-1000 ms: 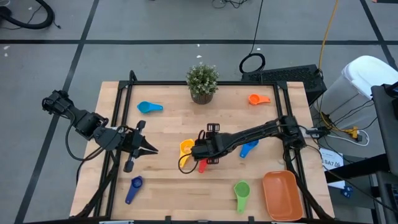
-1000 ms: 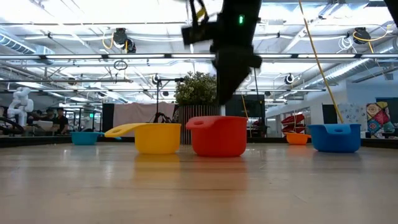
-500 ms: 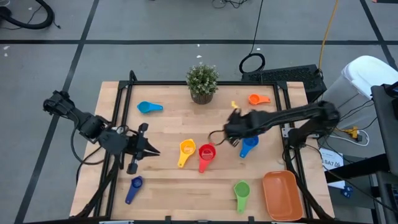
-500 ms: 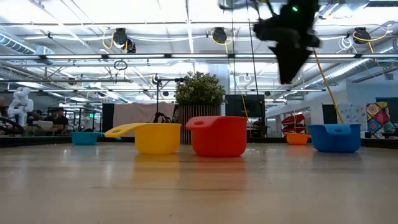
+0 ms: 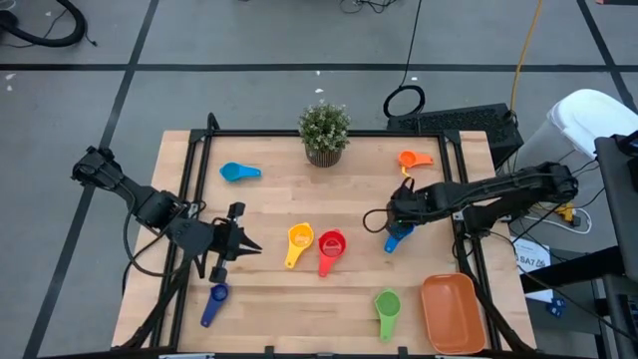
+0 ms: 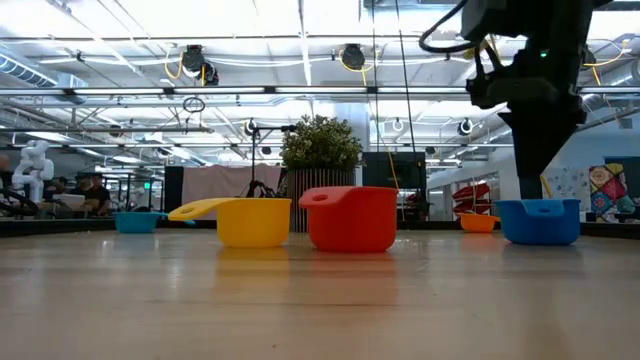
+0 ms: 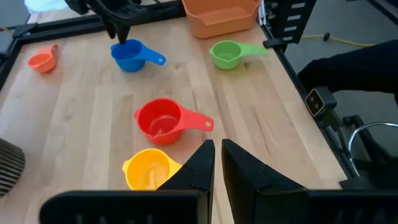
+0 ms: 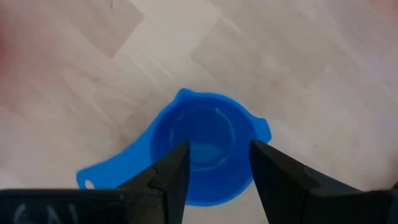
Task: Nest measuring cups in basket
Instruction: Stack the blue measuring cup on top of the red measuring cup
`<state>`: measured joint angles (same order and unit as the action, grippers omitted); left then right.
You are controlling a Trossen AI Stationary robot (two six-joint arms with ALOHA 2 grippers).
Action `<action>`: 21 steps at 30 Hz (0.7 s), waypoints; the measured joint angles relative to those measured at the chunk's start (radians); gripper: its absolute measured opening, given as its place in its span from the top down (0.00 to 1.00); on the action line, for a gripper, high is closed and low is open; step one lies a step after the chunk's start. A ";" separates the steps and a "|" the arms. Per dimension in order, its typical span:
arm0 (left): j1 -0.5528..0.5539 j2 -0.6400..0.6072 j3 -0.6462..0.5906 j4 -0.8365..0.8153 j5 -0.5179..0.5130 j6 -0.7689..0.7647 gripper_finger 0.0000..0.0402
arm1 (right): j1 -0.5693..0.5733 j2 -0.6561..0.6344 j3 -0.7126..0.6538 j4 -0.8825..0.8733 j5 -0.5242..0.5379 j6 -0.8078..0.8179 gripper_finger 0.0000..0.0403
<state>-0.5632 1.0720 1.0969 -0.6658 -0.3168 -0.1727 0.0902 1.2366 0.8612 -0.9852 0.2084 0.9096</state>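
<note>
Seven measuring cups sit upright and apart on the wooden table: light blue (image 5: 239, 172), orange (image 5: 414, 158), blue (image 5: 399, 236), yellow (image 5: 299, 238), red (image 5: 331, 244), dark blue (image 5: 214, 302) and green (image 5: 387, 305). The orange basket (image 5: 454, 314) lies at the near right corner. My right gripper (image 8: 214, 165) is open and hangs just above the blue cup (image 8: 205, 146), pointing down, one finger over each side of its bowl. In the low view the right gripper (image 6: 535, 130) reaches down to the blue cup's rim. My left gripper (image 7: 216, 163) is shut and hovers left of the yellow cup (image 7: 148, 169).
A small potted plant (image 5: 324, 132) stands at the far edge, mid-table. The red cup (image 7: 163, 119) and the yellow cup sit close together at the centre. Bare wood lies between the blue cup and the basket (image 7: 221, 15). A black frame rims the table.
My right gripper has swung from above the red and yellow cups toward the table's right, rising on the way, and now has come down over the blue cup. No cup has moved.
</note>
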 joint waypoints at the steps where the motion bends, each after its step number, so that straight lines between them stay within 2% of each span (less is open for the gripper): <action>1: 0.000 0.000 0.000 0.008 0.000 0.009 0.91 | 0.004 0.000 0.000 0.005 0.000 -0.018 0.60; 10: 0.000 -0.001 0.000 0.046 0.000 0.029 0.91 | 0.101 0.000 0.000 -0.009 -0.007 -0.270 0.60; 14: 0.000 -0.001 0.000 0.046 0.001 0.029 0.91 | 0.175 0.000 0.000 -0.014 -0.055 -0.382 0.60; 21: -0.031 -0.007 0.000 0.077 0.002 0.058 0.91 | 0.300 0.007 0.000 -0.016 -0.079 -0.402 0.61</action>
<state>-0.5941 1.0653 1.0969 -0.5888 -0.3153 -0.1142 0.3904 1.2436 0.8612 -1.0016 0.1296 0.5079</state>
